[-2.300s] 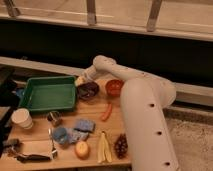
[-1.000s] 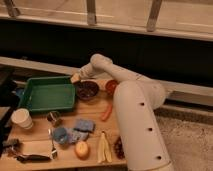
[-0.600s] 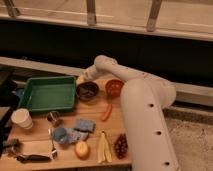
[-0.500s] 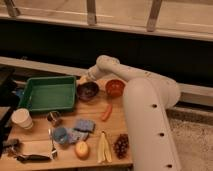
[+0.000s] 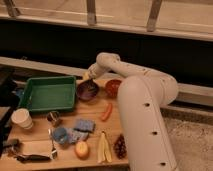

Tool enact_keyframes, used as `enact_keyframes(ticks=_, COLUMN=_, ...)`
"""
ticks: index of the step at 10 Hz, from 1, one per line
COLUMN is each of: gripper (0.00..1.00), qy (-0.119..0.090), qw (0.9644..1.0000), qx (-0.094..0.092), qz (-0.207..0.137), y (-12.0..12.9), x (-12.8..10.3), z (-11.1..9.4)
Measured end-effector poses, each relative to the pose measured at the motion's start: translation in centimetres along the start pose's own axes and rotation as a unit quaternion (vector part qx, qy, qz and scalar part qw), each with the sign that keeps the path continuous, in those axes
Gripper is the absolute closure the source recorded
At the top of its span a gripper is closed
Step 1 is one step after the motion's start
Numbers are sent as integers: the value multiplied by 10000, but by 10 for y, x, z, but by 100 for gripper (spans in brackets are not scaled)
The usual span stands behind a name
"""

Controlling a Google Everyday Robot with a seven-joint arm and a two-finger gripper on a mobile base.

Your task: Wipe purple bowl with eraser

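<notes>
The purple bowl (image 5: 87, 90) sits on the wooden table, right of the green tray (image 5: 47, 93) and left of the orange-red bowl (image 5: 113, 87). My white arm reaches from the lower right up and over to the bowl's far rim. My gripper (image 5: 87, 76) is at the arm's tip, just above the bowl's back edge. A small yellowish-tan bit at the tip looks like the eraser (image 5: 86, 77), touching or just over the rim.
A red-orange carrot-like piece (image 5: 106, 112), blue sponge pads (image 5: 82, 125), a blue cup (image 5: 60, 135), a tin (image 5: 53, 118), a white cup (image 5: 21, 119), an apple (image 5: 81, 149), a banana (image 5: 103, 148), grapes (image 5: 120, 146) and dark tools (image 5: 27, 157) lie on the table.
The arm has swung slightly back and forth over the bowl; the gripper tip shifted from the bowl's left rim toward its back edge. The bowl stays in place.
</notes>
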Motion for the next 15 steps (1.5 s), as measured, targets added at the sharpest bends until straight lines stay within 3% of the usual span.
enact_keyframes(ticks=3, gripper=100, qy=-113, qw=9994, qx=-294, qz=-154, y=25, x=-16, z=17)
enact_keyframes(ticks=5, gripper=100, qy=-82, qw=9990, qx=-416, qz=-110, y=36, x=-6, z=14)
enact_keyframes(ticks=8, gripper=100, qy=6, qw=9995, qx=-266, qz=189, y=22, x=26, z=-12)
enact_keyframes(ticks=11, gripper=100, qy=-72, qw=9995, qx=-47, qz=314, y=6, x=30, z=-25)
enact_keyframes(ticks=13, gripper=100, qy=-140, qw=9995, qx=-43, qz=269, y=6, x=20, z=-18)
enact_keyframes(ticks=15, gripper=100, qy=-224, qw=9995, qx=-165, qz=172, y=18, x=-2, z=2)
